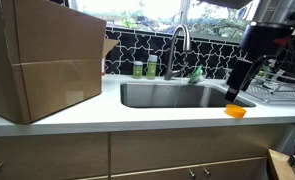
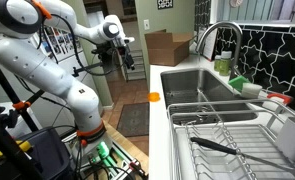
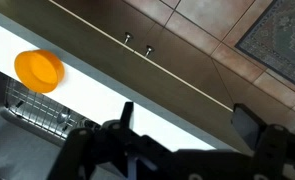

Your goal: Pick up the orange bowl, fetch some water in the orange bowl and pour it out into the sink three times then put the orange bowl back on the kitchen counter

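Cardboard box [image 1: 42, 60]; green bottles [image 1: 145, 69]; wire dish rack [image 2: 237, 126]

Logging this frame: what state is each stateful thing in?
orange bowl: upright on the kitchen counter, unheld
end effector: open, empty
faucet: no stream visible
sink: wire grid visible inside
cabinet fronts: shut

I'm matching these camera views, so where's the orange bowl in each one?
Exterior view: orange bowl on the counter's front edge, lower right.
Exterior view: the bowl, tiny, mid-frame at the counter's edge.
Wrist view: upper left, on the counter.
Shared landmark: the wire dish rack nearby.
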`<state>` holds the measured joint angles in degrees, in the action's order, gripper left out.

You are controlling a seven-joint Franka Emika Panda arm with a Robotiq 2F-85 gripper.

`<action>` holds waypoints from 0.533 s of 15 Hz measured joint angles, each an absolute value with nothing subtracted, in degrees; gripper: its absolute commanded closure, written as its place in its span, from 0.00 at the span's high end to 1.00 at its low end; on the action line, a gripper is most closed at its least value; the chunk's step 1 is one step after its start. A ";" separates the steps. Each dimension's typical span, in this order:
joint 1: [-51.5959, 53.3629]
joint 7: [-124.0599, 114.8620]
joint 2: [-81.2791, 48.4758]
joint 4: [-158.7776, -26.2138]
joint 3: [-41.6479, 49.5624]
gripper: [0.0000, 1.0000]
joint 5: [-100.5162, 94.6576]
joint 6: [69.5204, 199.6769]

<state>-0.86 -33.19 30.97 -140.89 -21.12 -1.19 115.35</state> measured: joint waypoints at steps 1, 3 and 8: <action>-0.86 -33.19 30.97 -140.89 -21.12 1.00 -1.19 115.35; -0.75 -33.19 30.96 -140.89 -20.99 1.00 -1.35 115.35; -2.49 -33.55 31.68 -144.30 -14.55 1.00 -2.39 115.18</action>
<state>-2.49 -33.55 31.68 -144.30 -14.55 -2.39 115.18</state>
